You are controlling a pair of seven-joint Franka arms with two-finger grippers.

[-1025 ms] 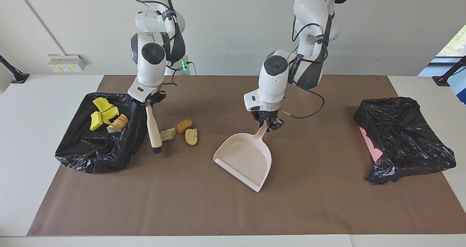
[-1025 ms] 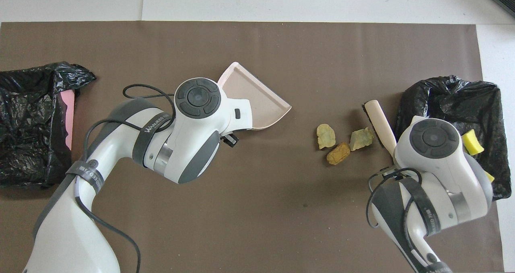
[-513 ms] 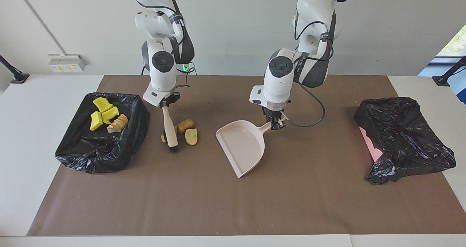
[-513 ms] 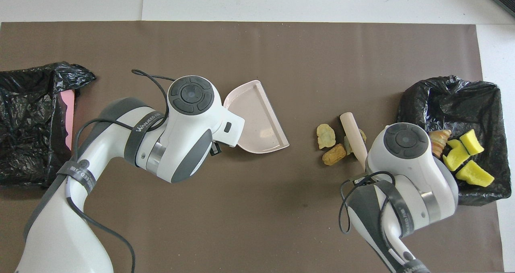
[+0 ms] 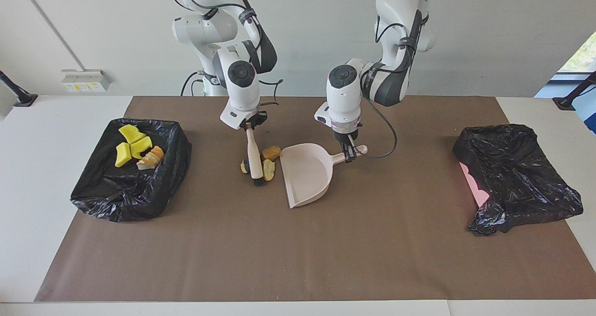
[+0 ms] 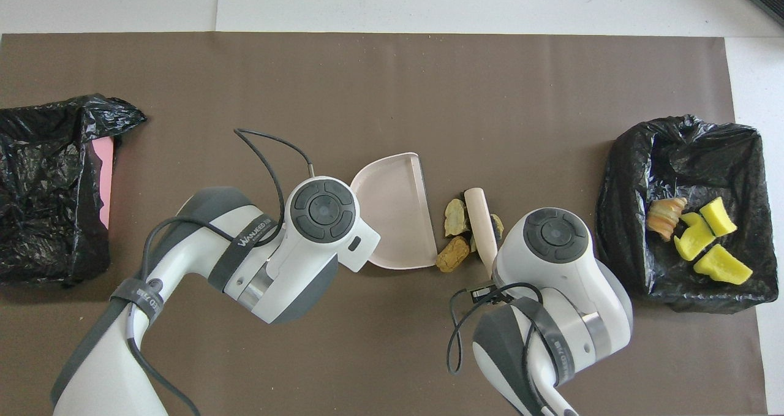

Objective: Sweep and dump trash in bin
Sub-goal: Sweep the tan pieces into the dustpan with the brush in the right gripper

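My right gripper [image 5: 249, 126] is shut on the handle of a beige brush [image 5: 253, 154], whose dark bristles rest on the mat. My left gripper [image 5: 348, 151] is shut on the handle of the pink dustpan [image 5: 305, 176], whose open mouth faces the brush. Two tan and orange-brown trash chunks [image 5: 270, 161] lie between the brush [image 6: 479, 223] and the mouth of the dustpan [image 6: 395, 217], and a third, partly hidden by the brush, sticks out on its bin side. The black-lined bin [image 5: 121, 204] at the right arm's end holds several yellow and orange trash pieces [image 6: 704, 244]. In the overhead view the wrists hide both grippers.
A second black bag [image 5: 512, 176] with a pink edge showing sits at the left arm's end of the brown mat [image 5: 298, 260]. A cable loops from the left wrist over the mat beside the dustpan handle.
The right arm carried the brush away from the bin, pushing the three chunks toward the middle. The left arm turned the dustpan's mouth toward them and closed the gap.
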